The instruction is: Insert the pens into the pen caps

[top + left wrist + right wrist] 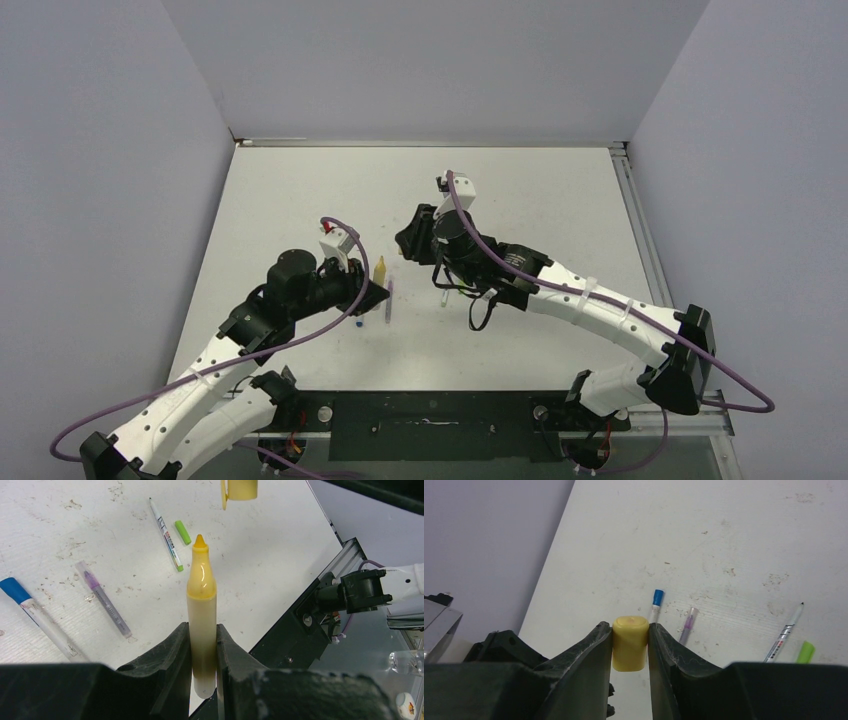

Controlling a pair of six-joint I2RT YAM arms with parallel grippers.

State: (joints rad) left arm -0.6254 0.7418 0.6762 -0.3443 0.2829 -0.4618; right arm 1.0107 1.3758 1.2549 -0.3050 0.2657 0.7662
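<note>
My left gripper (202, 630) is shut on the thick yellow marker (202, 595), which points away with its bare tip up. My right gripper (630, 630) is shut on the yellow cap (629, 644). In the left wrist view that cap (240, 489) hangs beyond the marker tip, slightly right of it, with a gap between them. On the table lie the white pen with a blue end (37, 617), the purple pen (102, 597), the grey-green pen (166, 535) and the green cap (182, 532). From above, the two grippers (372, 285) (405, 245) face each other mid-table.
The white table (300, 190) is scuffed and walled by grey panels at the left, back and right. A black metal rail (300, 625) runs along the near edge by the arm bases. The pens on the table lie under and between the two grippers.
</note>
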